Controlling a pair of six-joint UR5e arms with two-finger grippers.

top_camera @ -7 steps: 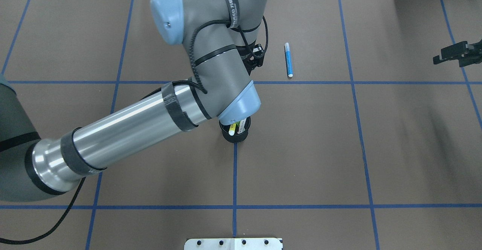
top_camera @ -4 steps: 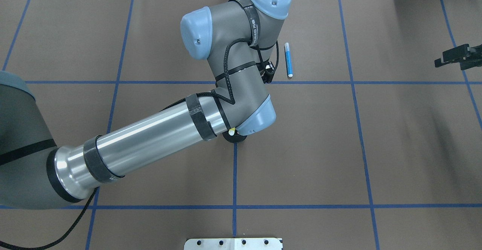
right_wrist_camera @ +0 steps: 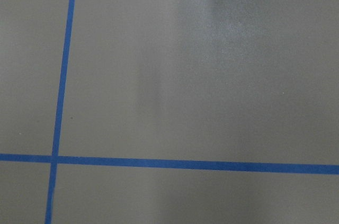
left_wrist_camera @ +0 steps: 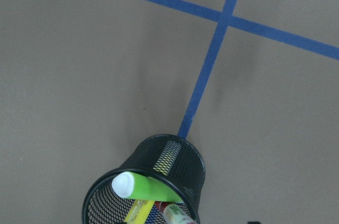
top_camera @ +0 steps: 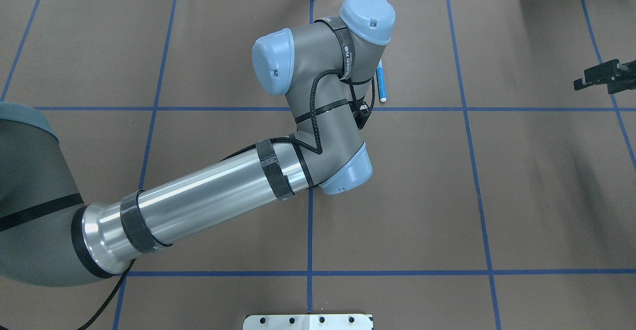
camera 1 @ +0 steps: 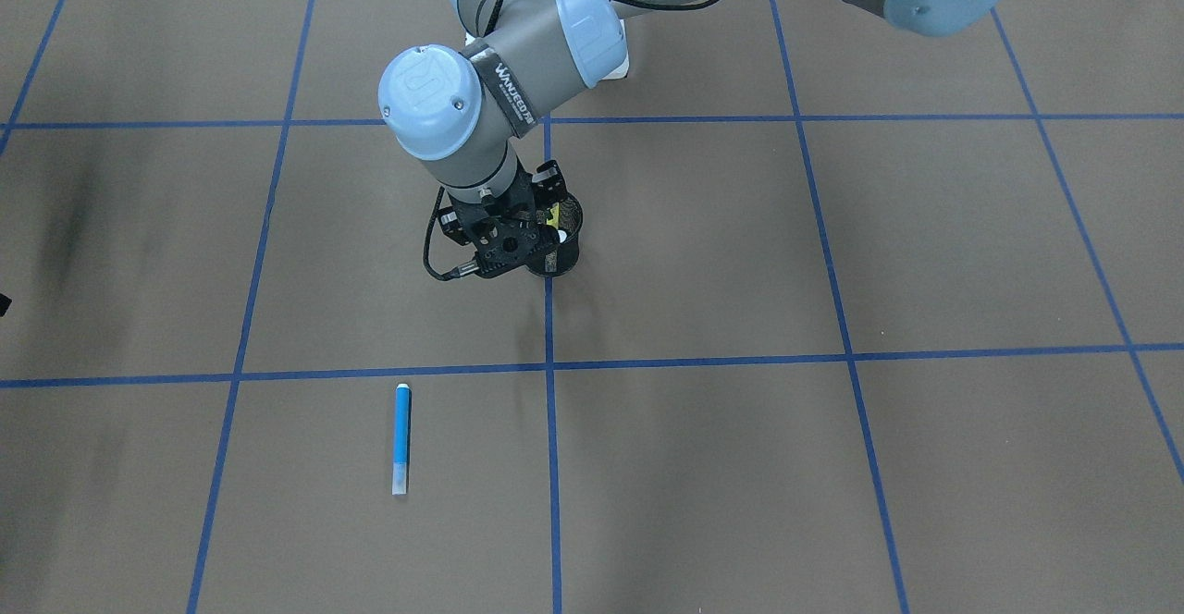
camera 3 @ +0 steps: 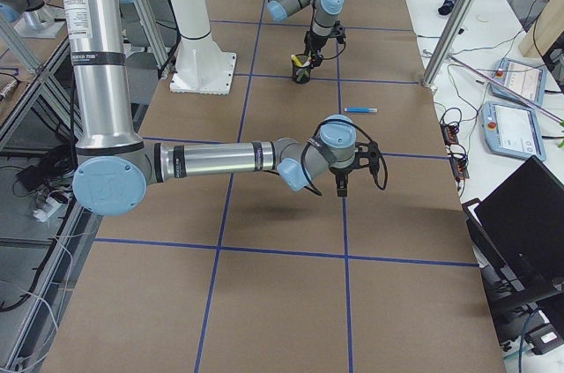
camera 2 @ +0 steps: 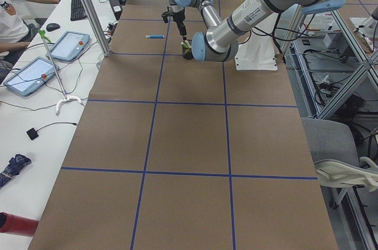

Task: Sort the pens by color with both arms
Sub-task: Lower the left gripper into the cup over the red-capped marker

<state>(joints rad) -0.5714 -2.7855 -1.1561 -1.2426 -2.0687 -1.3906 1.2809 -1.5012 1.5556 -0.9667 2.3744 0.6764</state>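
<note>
A blue pen (camera 1: 401, 438) (top_camera: 381, 84) lies alone on the brown table, far from the robot. A black mesh cup (left_wrist_camera: 177, 163) (camera 1: 566, 226) holds a lime green pen (left_wrist_camera: 151, 189), a yellow pen (left_wrist_camera: 139, 211) and a red-and-white pen (left_wrist_camera: 177, 214). My left gripper (camera 1: 507, 258) reaches down to the pens at the cup's mouth, on its blue-pen side. Its fingers do not show clearly and I see nothing held in them. In the overhead view the left arm's elbow hides the cup. My right gripper (top_camera: 601, 76) (camera 3: 342, 186) hovers over bare table far to the right; whether its fingers are apart is unclear.
Blue tape lines (top_camera: 309, 230) divide the brown table into squares. A white mounting plate (top_camera: 308, 321) sits at the near edge. Beyond the far edge are a side table with tablets (camera 2: 65, 46) and a seated person (camera 2: 12, 10).
The left arm has swung to the right and drawn its wrist back toward the cup, so its elbow now covers the cup from above. The right gripper has barely moved.
</note>
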